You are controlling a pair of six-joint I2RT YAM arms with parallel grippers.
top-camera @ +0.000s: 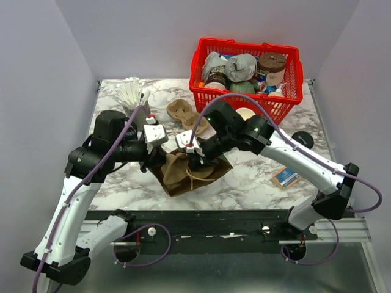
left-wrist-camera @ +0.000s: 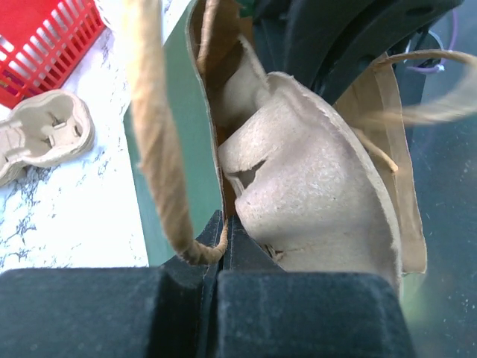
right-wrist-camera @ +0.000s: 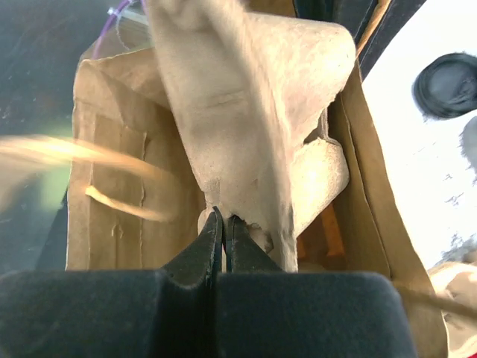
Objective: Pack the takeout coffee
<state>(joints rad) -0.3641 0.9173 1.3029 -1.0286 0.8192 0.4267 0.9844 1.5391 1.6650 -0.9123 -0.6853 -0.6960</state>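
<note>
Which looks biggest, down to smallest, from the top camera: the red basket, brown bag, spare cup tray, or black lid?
1. red basket
2. brown bag, though partly covered
3. spare cup tray
4. black lid

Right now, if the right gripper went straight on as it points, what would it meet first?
The pulp cup carrier: the right gripper is shut with its tips at the carrier's lower edge, apparently pinching it. Beyond that lies the inside of the paper bag, though depth is unclear.
</note>
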